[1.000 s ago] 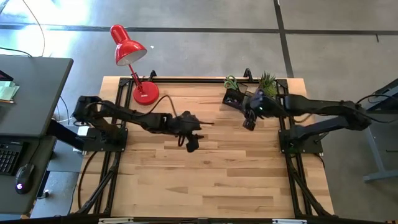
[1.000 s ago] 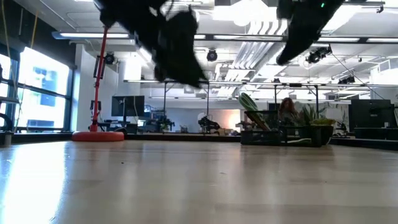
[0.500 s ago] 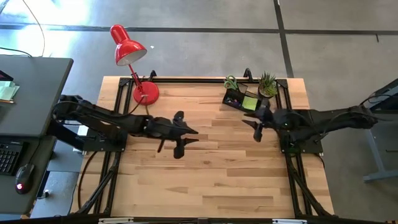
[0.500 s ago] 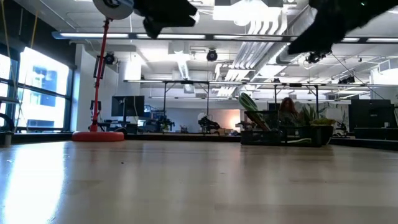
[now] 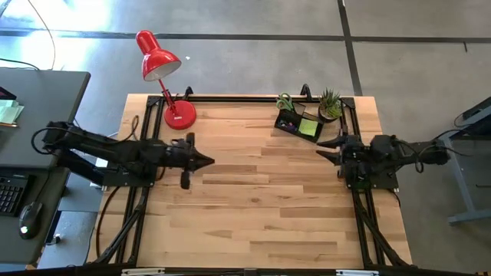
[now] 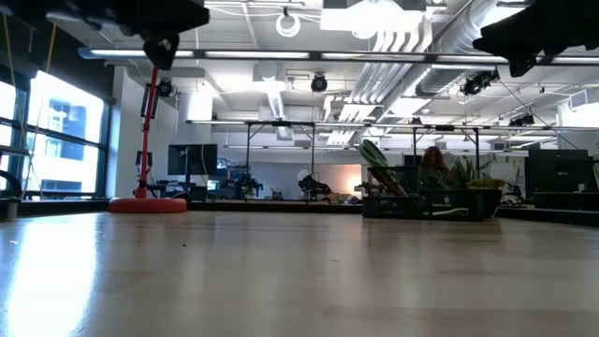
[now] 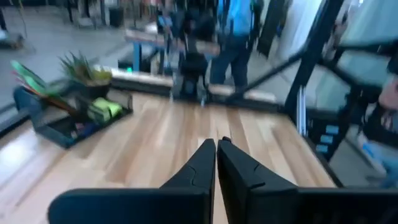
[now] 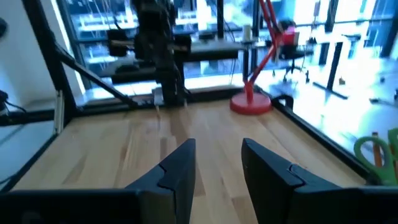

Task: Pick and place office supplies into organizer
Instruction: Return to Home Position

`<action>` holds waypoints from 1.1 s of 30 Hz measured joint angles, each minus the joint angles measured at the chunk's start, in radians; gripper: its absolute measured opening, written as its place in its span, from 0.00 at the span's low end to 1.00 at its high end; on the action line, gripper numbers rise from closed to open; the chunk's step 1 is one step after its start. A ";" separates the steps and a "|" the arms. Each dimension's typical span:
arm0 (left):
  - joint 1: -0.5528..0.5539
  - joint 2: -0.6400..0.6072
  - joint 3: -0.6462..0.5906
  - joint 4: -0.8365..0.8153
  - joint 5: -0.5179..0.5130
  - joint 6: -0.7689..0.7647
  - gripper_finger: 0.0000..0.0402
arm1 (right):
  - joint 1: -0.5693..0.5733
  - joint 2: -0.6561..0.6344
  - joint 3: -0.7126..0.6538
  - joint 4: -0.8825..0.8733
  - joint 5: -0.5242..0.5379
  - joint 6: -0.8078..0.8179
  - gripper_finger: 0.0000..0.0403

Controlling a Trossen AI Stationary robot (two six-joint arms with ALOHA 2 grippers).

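1. Organizer sits at the far right corner of the counter, just beside the small potted plant.
2. Yellow-green sticky notes lie inside the organizer, in the compartment on the plant side.
3. Green-handled scissors stand in the organizer's far left end, handles up, leaning outward.
4. Other small items in the remaining compartments are too small to identify.
5. Left tool is clenched: in the left wrist view both fingers press together with no gap, and it holds nothing.
6. Left tool hangs over the left part of the counter, near the lamp base, pointing toward the middle.
7. Right tool is released: in the right wrist view the fingers stand apart with bare counter between them, nothing held.
8. Right tool sits at the counter's right edge, near the organizer on its near side, not touching it.
9. Low view: both arms are high above the counter surface.
10. Red desk lamp stands at the far left corner, well apart from the organizer.
11. Left wrist view: a person in blue stands beyond the counter, blurred.
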 joint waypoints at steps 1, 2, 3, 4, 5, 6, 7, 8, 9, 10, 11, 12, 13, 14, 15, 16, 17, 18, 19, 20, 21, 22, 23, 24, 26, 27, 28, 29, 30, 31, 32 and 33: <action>0.002 -0.039 -0.035 0.027 -0.001 0.001 0.02 | 0.003 -0.030 -0.014 0.001 -0.002 -0.014 0.30; 0.002 -0.079 -0.068 0.044 -0.002 0.008 0.02 | 0.004 -0.055 -0.034 0.013 -0.007 -0.025 0.30; 0.001 -0.122 -0.102 0.054 0.006 0.015 0.03 | 0.005 -0.077 -0.055 0.033 -0.015 -0.030 0.30; 0.001 -0.162 -0.132 0.063 0.019 0.021 0.02 | 0.005 -0.105 -0.079 0.044 -0.024 -0.036 0.30; 0.001 -0.196 -0.155 0.074 0.033 0.030 0.02 | 0.005 -0.130 -0.106 0.059 -0.035 -0.045 0.30; 0.001 -0.233 -0.178 0.077 0.048 0.039 0.01 | 0.004 -0.151 -0.134 0.089 -0.045 -0.055 0.30; 0.001 -0.274 -0.200 0.073 0.058 0.048 0.01 | 0.005 -0.169 -0.161 0.115 -0.053 -0.073 0.30; 0.001 -0.310 -0.219 0.073 0.066 0.058 0.00 | 0.005 -0.169 -0.188 0.145 -0.052 -0.085 0.30; 0.001 -0.339 -0.234 0.081 0.071 0.068 0.01 | 0.005 -0.168 -0.214 0.167 -0.053 -0.100 0.30; 0.001 -0.371 -0.254 0.082 0.076 0.071 0.01 | 0.004 -0.163 -0.244 0.198 -0.057 -0.116 0.30; 0.001 -0.401 -0.276 0.082 0.077 0.073 0.01 | 0.003 -0.159 -0.270 0.249 -0.060 -0.127 0.30; 0.001 -0.429 -0.293 0.083 0.077 0.072 0.01 | 0.002 -0.159 -0.298 0.301 -0.063 -0.132 0.30; 0.002 -0.460 -0.310 0.087 0.077 0.071 0.01 | 0.001 -0.161 -0.328 0.339 -0.068 -0.133 0.30; 0.001 -0.486 -0.330 0.088 0.077 0.071 0.00 | 0.000 -0.160 -0.342 0.343 -0.073 -0.132 0.30; 0.001 -0.508 -0.351 0.099 0.081 0.070 0.00 | 0.000 -0.157 -0.342 0.341 -0.082 -0.132 0.30; 0.001 -0.529 -0.374 0.120 0.087 0.067 0.00 | -0.001 -0.154 -0.342 0.333 -0.086 -0.132 0.30; 0.001 -0.549 -0.401 0.136 0.092 0.063 0.01 | -0.001 -0.157 -0.342 0.334 -0.088 -0.132 0.30; 0.001 -0.569 -0.424 0.150 0.096 0.062 0.01 | -0.001 -0.158 -0.342 0.336 -0.092 -0.132 0.30; 0.001 -0.583 -0.437 0.155 0.097 0.061 0.01 | -0.001 -0.158 -0.342 0.335 -0.099 -0.132 0.30; 0.001 -0.595 -0.436 0.138 0.097 0.060 0.00 | -0.001 -0.159 -0.342 0.335 -0.111 -0.132 0.30; 0.001 -0.606 -0.435 0.128 0.099 0.056 0.00 | -0.001 -0.159 -0.342 0.335 -0.122 -0.132 0.30; 0.001 -0.612 -0.435 0.124 0.105 0.055 0.00 | -0.001 -0.160 -0.342 0.336 -0.133 -0.132 0.30; 0.001 -0.615 -0.435 0.124 0.119 0.059 0.00 | -0.001 -0.159 -0.342 0.335 -0.141 -0.132 0.30; 0.001 -0.615 -0.435 0.124 0.137 0.064 0.00 | -0.001 -0.159 -0.342 0.331 -0.143 -0.132 0.30; 0.001 -0.615 -0.435 0.133 0.174 0.079 0.00 | -0.001 -0.159 -0.342 0.321 -0.146 -0.132 0.30; 0.001 -0.615 -0.435 0.138 0.183 0.080 0.00 | -0.001 -0.159 -0.342 0.319 -0.146 -0.132 0.30; 0.001 -0.615 -0.435 0.137 0.183 0.081 0.00 | -0.001 -0.159 -0.342 0.318 -0.145 -0.132 0.30; 0.001 -0.615 -0.435 0.128 0.181 0.080 0.00 | -0.001 -0.159 -0.342 0.319 -0.145 -0.132 0.30; 0.002 -0.617 -0.431 0.104 0.168 0.084 0.00 | -0.001 -0.159 -0.342 0.321 -0.145 -0.132 0.30; 0.002 -0.624 -0.422 0.069 0.146 0.091 0.00 | -0.001 -0.159 -0.342 0.327 -0.146 -0.132 0.30; 0.002 -0.633 -0.408 0.027 0.126 0.094 0.00 | -0.001 -0.160 -0.342 0.335 -0.150 -0.133 0.30; 0.002 -0.642 -0.393 -0.014 0.110 0.095 0.00 | -0.001 -0.162 -0.342 0.340 -0.163 -0.140 0.30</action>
